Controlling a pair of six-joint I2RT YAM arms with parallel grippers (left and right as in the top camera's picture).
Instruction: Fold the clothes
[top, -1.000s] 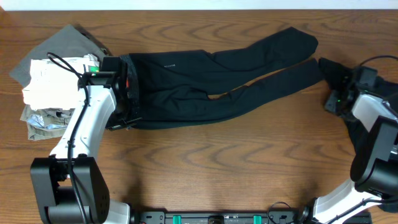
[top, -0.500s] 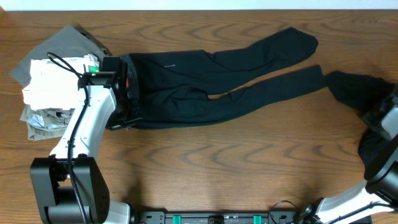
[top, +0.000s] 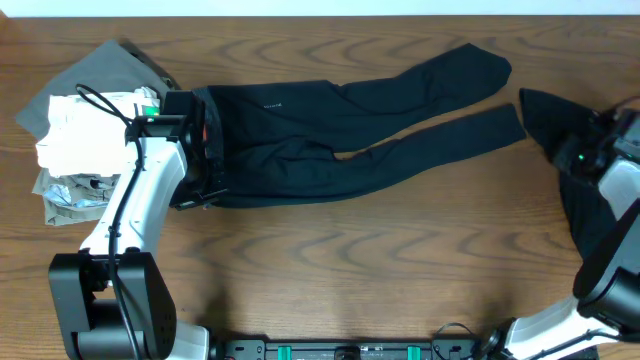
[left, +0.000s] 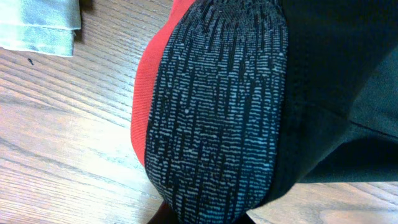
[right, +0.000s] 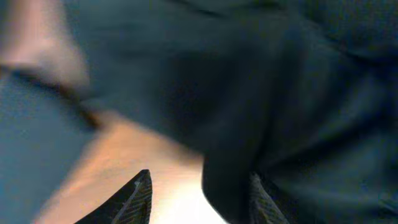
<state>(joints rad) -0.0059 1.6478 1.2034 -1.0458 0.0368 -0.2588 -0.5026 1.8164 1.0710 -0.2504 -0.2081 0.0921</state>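
Black pants (top: 330, 130) lie spread across the table, waist at the left and both legs reaching right. My left gripper (top: 207, 165) sits at the waist. In the left wrist view it (left: 205, 219) is shut on the grey-patterned waistband with red lining (left: 217, 106). A second dark garment (top: 545, 112) lies at the right edge. My right gripper (top: 580, 152) hovers over it. In the blurred right wrist view its fingers (right: 202, 196) are apart, with a fold of the dark cloth (right: 298, 93) hanging between them.
A pile of clothes sits at the back left: a grey piece (top: 100, 72) with white and patterned pieces (top: 75, 140) on top. The wooden table (top: 350, 260) is bare along the front. The right arm's body stands at the right edge.
My right arm swung out to the right edge and came back toward the pant legs. The dark garment at the right shifted with it. The left arm has not moved.
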